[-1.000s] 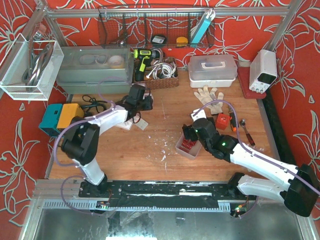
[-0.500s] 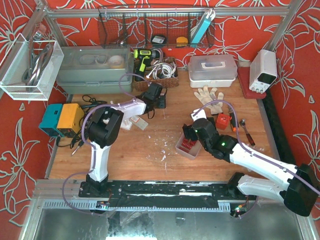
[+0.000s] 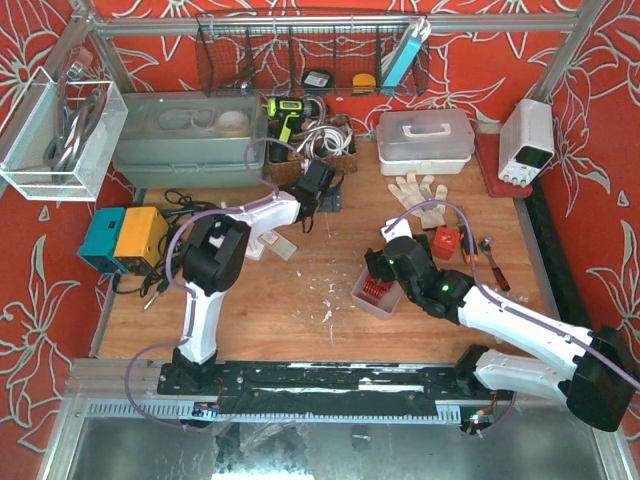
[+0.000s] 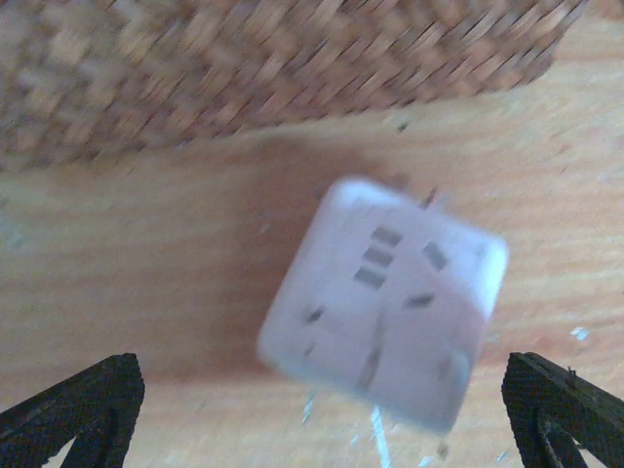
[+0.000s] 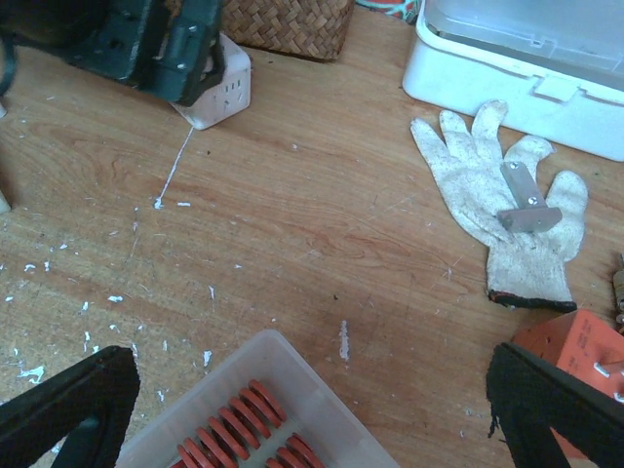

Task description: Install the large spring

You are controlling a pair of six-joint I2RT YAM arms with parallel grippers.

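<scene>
Several red coil springs (image 5: 239, 434) lie in a clear plastic tray (image 5: 327, 395) at the bottom of the right wrist view; I cannot tell which is the large spring. My right gripper (image 5: 312, 408) hovers open just above that tray (image 3: 388, 306), gripping nothing. My left gripper (image 3: 322, 194) is by the wicker basket (image 3: 312, 160), open, over a white cube socket block (image 4: 385, 297) resting on the wood. That block (image 5: 222, 93) stands at the basket's foot, between the open left fingers (image 4: 73, 405).
A white work glove (image 5: 492, 210) with a grey metal bracket (image 5: 526, 200) on it lies right of centre. Behind it is a white lidded box (image 5: 526, 58). An orange block (image 5: 575, 361) sits at the right. A teal and orange box (image 3: 122, 238) stands at the left edge.
The left arm has moved slightly right and down at the basket's front, and its jaws have spread wide. The right arm has not moved.
</scene>
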